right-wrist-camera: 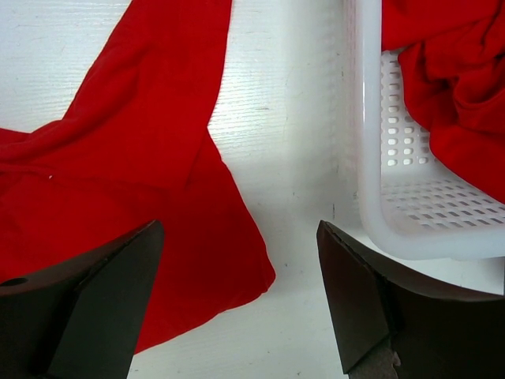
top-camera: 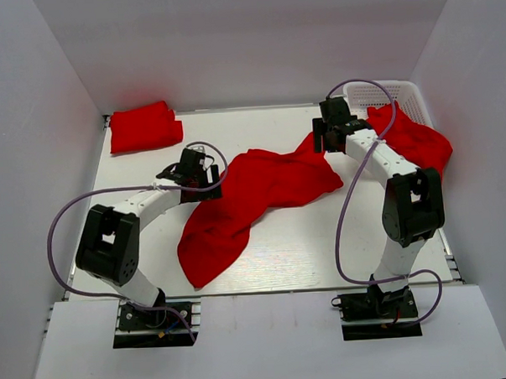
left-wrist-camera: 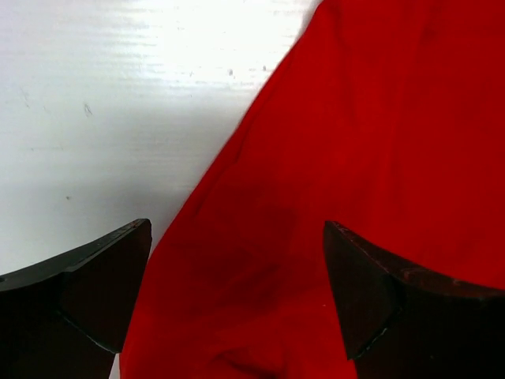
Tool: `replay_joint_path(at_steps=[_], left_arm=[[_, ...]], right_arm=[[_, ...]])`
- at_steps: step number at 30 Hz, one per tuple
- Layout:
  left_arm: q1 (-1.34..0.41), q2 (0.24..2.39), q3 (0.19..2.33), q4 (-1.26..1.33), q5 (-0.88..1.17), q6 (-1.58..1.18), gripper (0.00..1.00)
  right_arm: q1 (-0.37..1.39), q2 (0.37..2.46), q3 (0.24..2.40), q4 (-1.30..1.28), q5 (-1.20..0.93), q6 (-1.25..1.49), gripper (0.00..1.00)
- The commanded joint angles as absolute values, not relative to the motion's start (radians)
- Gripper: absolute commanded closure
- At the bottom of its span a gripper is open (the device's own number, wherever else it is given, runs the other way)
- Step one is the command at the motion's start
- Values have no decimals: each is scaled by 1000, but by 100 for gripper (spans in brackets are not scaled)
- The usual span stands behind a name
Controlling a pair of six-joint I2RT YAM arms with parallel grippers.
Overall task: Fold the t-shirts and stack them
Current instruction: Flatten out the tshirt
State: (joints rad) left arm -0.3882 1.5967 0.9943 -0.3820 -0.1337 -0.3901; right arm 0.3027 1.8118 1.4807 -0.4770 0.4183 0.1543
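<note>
Three lots of red cloth on my white table [top-camera: 306,246], far as I can count. Far left corner: one neatly folded red t-shirt [top-camera: 145,127]. Next is my left gripper [left-wrist-camera: 237,229], jaws wide apart with nothing in them, over the edge of one loose crumpled red t-shirt [top-camera: 253,194] sprawled across the middle. It's too bunched to pick out sleeves or collar. My right gripper [right-wrist-camera: 241,229] is gaping too, above bare table between that shirt's corner and the one white perforated plastic basket [top-camera: 383,96]. A red heap [top-camera: 423,144] spills over its rim, partly behind my right arm, so no idea how many shirts that is.
</note>
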Motion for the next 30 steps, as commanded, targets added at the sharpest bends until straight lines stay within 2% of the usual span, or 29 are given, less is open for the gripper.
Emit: replay_joint_path(at_steps=[1, 9, 14, 23, 30], left_arm=[[-383, 1583, 1034, -419, -97, -396, 0], [-383, 1614, 994, -399, -83, -417, 0], [-383, 1651, 994, -390, -58, -426, 14], [-374, 1695, 994, -368, -44, -426, 22], [-374, 1713, 1003, -368, -44, -426, 35]], right_arm=[[301, 1787, 1482, -489, 440, 160, 16], [299, 1809, 1494, -500, 440, 161, 16], [301, 1818, 1496, -505, 440, 166, 16], [302, 1818, 1499, -506, 440, 166, 16], [302, 1824, 1500, -514, 443, 169, 16]])
